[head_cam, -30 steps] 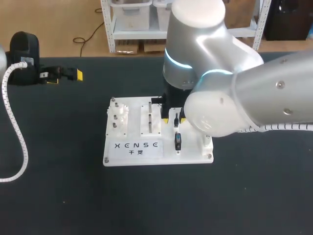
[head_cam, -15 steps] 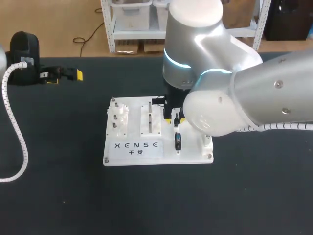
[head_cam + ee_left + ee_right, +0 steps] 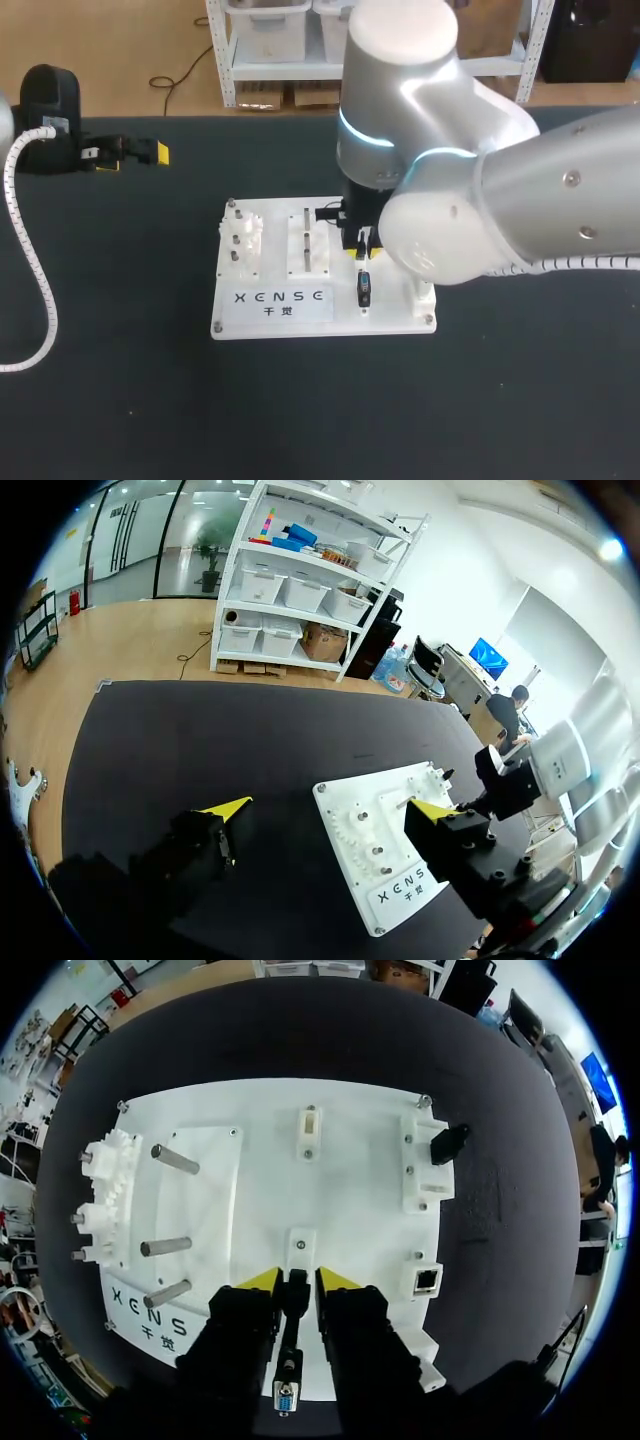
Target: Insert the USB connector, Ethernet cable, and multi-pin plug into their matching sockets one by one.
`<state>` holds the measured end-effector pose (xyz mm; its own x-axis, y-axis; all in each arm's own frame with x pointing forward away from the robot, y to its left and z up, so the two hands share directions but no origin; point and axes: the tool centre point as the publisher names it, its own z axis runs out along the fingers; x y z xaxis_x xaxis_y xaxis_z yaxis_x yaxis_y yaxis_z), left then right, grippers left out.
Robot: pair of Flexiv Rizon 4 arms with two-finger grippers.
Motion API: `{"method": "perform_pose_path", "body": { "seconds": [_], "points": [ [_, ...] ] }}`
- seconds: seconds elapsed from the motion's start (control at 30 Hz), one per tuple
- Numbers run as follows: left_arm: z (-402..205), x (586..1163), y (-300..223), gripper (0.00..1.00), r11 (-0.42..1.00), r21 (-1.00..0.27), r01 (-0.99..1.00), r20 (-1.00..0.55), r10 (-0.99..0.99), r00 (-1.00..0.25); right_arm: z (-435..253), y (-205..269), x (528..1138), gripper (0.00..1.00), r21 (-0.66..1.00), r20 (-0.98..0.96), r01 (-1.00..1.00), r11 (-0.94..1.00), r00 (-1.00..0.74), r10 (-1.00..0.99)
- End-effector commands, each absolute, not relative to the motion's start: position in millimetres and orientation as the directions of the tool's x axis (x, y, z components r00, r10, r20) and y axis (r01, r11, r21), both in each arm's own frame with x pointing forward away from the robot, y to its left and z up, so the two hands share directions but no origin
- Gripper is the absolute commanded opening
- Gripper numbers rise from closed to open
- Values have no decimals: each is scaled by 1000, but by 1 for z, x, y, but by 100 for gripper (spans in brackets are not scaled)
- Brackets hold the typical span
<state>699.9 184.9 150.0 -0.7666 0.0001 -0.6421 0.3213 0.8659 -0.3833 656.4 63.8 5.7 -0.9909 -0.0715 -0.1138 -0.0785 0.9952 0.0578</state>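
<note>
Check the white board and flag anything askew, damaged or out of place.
Nothing stands out. The white board lies flat and looks intact, its pegs stand upright, and the multi-pin plug lies straight between the right claw's fingers.

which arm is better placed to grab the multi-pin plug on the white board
Right. The right gripper sits over the white board, straddling the black multi-pin plug. The left gripper hangs open with nothing between its fingers, well off the board's side near the table's back left.
</note>
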Motion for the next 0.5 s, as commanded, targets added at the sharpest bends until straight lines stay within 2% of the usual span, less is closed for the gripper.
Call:
{"method": "perform_pose_path", "body": {
  "seconds": [0.03,0.3,0.5],
  "points": [
    [150,700,185,100,866,-383,321,-642,0,-767,2,62,653,19,52,-122,-76,996,-990,-69],
    [150,700,185,100,866,-383,321,-642,0,-767,3,61,653,6,54,-125,-75,996,-990,-68],
    [150,700,185,100,866,-383,321,-642,0,-767,4,60,654,4,55,-129,-76,996,-989,-68]
  ]
}}
